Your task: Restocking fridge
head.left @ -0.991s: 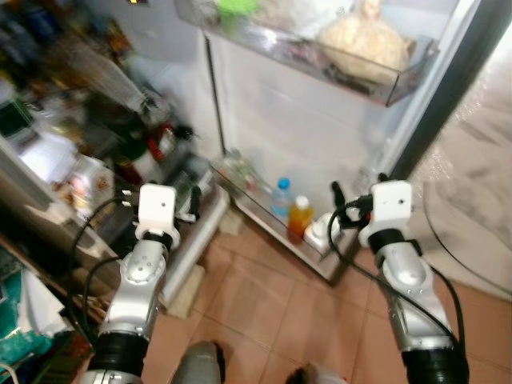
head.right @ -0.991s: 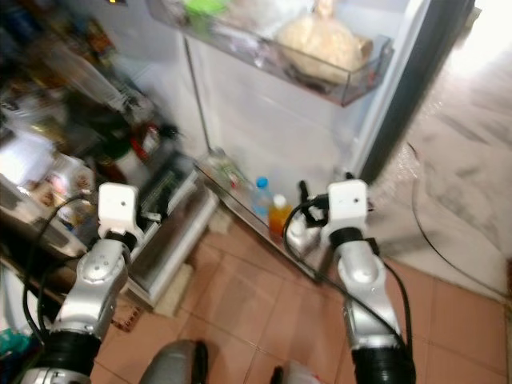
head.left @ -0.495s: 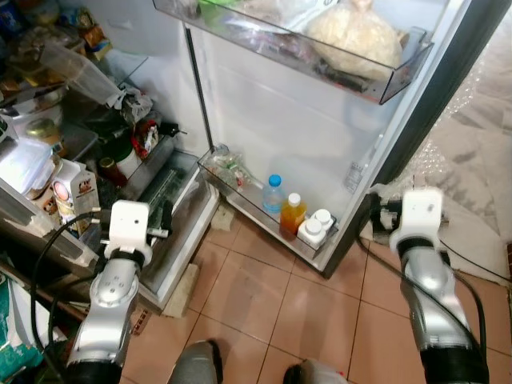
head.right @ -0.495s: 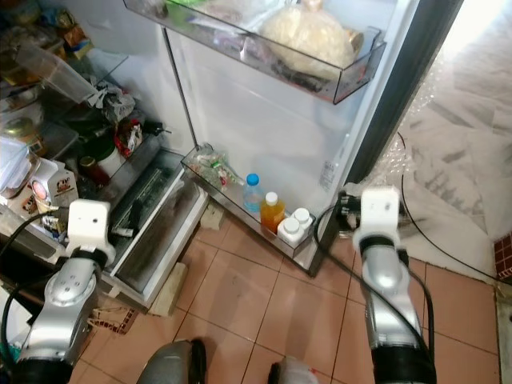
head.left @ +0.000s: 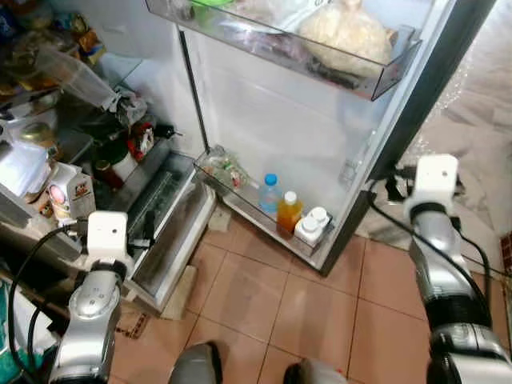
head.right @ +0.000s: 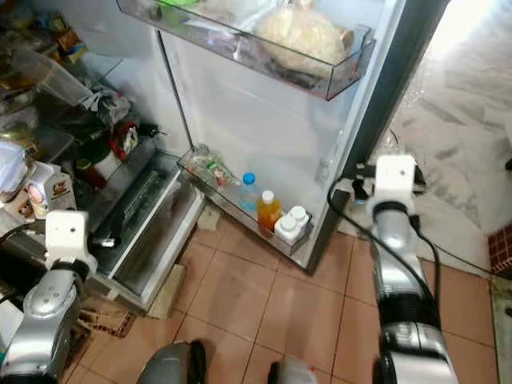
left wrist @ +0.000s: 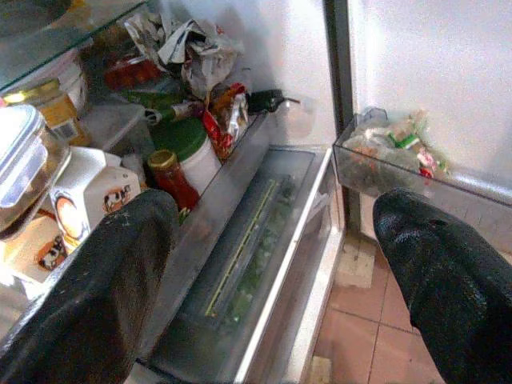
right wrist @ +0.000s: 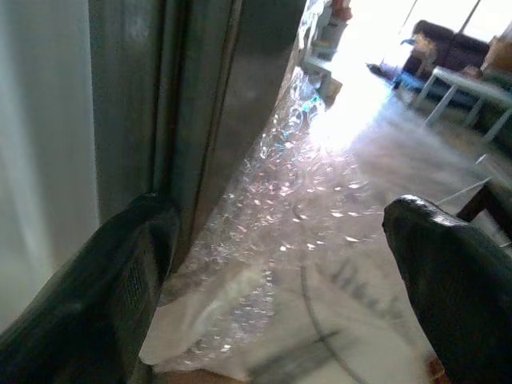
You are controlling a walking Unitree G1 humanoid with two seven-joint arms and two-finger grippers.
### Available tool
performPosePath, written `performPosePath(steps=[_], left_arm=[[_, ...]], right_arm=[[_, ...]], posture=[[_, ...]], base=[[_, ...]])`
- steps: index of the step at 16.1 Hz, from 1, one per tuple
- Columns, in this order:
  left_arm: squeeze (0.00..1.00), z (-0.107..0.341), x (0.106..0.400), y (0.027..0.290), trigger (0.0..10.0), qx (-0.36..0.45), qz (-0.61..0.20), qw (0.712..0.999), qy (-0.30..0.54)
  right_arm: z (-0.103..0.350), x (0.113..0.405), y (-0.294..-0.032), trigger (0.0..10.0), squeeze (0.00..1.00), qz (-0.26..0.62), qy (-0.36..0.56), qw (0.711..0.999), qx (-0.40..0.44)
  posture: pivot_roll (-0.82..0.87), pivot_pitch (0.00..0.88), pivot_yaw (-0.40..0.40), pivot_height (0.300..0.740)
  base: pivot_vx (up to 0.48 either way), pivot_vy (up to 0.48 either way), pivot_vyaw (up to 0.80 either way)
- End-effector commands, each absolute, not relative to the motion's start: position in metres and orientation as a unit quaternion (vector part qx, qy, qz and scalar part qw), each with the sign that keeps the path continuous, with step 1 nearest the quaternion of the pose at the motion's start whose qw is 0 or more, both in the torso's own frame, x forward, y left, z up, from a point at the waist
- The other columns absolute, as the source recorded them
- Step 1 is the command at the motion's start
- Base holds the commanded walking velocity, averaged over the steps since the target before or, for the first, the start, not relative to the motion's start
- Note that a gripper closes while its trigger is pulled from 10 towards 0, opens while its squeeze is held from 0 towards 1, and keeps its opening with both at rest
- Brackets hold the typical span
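Head views: the fridge door [head.left: 320, 120] stands wide open. Its lowest door shelf [head.left: 264, 228] carries a blue-capped water bottle [head.left: 270, 194], an orange juice bottle [head.left: 288, 212] just beside it, and two white-capped containers [head.left: 312, 230] at the shelf's outer end. An upper door bin [head.left: 376, 76] holds a pale bagged item [head.left: 344, 32]. In the fridge body, the bottom drawer [head.left: 164, 232] is pulled out over the tiled floor [head.left: 272, 304]. The left end effector [head.left: 140, 236] hangs by the drawer's front edge; the right end effector [head.left: 392, 188] sits beside the door's outer edge.

Left wrist view: the left end effector [left wrist: 272, 280] is spread wide and carries nothing. Between its fingers lie the open drawer, a green-lidded jar [left wrist: 188, 152] and a gold-capped bottle [left wrist: 170, 180] on the shelf above, and a milk carton [left wrist: 84, 196].

Right wrist view: the right end effector [right wrist: 280, 272] is likewise spread wide and empty, one finger [right wrist: 104, 296] close against the door's dark edge, shiny plastic sheeting [right wrist: 296, 192] on the floor beyond.

Risks, as I judge them: neither arm carries stock, so restocking has nothing to place. A swing of the right arm could knock the door; stepping forward could catch the protruding drawer.
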State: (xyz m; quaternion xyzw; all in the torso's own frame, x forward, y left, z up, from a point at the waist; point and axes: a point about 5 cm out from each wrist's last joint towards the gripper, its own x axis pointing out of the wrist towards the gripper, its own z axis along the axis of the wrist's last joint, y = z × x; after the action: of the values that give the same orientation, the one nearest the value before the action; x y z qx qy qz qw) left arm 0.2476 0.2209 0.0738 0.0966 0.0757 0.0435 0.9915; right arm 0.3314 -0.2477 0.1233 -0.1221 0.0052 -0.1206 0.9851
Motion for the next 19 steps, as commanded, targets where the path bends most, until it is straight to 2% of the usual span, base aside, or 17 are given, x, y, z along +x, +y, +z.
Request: performPosePath(steps=[1, 2, 5, 8, 10, 11, 14, 17, 19], left_arm=[[0.00, 0.077, 0.246, 0.219, 10.0, 0.099, 0.043, 0.991, 0.072], [0.00, 0.077, 0.246, 0.216, 10.0, 0.097, 0.042, 0.992, 0.074], [0.00, 0.077, 0.249, 0.210, 10.0, 0.096, 0.031, 0.992, 0.073], [0.00, 0.079, 0.251, 0.209, 10.0, 0.096, 0.029, 0.992, 0.070], [0.00, 0.081, 0.248, 0.211, 10.0, 0.097, 0.050, 0.992, 0.066], [0.00, 0.084, 0.244, 0.216, 10.0, 0.101, 0.084, 0.990, 0.056], [0.00, 0.087, 0.237, 0.222, 10.0, 0.098, 0.135, 0.985, 0.047], [0.00, 0.088, 0.236, 0.217, 10.0, 0.090, 0.141, 0.985, 0.040], [0.00, 0.095, 0.232, 0.219, 10.0, 0.094, 0.176, 0.979, 0.026]], right_arm=[[0.129, 0.340, -0.238, 10.0, 0.00, -0.091, -0.008, 0.991, -0.098], [0.132, 0.346, -0.229, 10.0, 0.00, -0.067, -0.016, 0.994, -0.083], [0.138, 0.358, -0.180, 10.0, 0.00, 0.080, -0.029, 0.996, -0.003], [0.137, 0.349, -0.146, 10.0, 0.00, 0.216, -0.027, 0.973, 0.072], [0.135, 0.336, -0.134, 10.0, 0.00, 0.284, -0.020, 0.953, 0.099], [0.131, 0.328, -0.130, 10.0, 0.00, 0.310, -0.020, 0.947, 0.084], [0.129, 0.317, -0.130, 10.0, 0.00, 0.318, -0.028, 0.944, 0.088], [0.126, 0.307, -0.125, 10.0, 0.00, 0.341, -0.022, 0.938, 0.062], [0.126, 0.303, -0.121, 10.0, 0.00, 0.358, -0.018, 0.930, 0.076]], posture=[[0.09, 0.113, 0.018, 0.740], [0.09, 0.112, 0.017, 0.740], [0.09, 0.106, 0.020, 0.740], [0.09, 0.104, 0.023, 0.740], [0.08, 0.106, 0.027, 0.740], [0.08, 0.108, 0.027, 0.740], [0.09, 0.109, 0.020, 0.740], [0.09, 0.103, 0.017, 0.740], [0.09, 0.102, 0.016, 0.740]], base=[[0.000, 0.000, 0.00], [0.000, 0.000, 0.00], [0.000, 0.000, 0.00], [0.000, 0.000, 0.00], [0.000, 0.000, 0.00], [0.000, 0.000, 0.00], [0.000, 0.000, 0.00], [0.000, 0.000, 0.80], [0.000, 0.000, 0.80]])
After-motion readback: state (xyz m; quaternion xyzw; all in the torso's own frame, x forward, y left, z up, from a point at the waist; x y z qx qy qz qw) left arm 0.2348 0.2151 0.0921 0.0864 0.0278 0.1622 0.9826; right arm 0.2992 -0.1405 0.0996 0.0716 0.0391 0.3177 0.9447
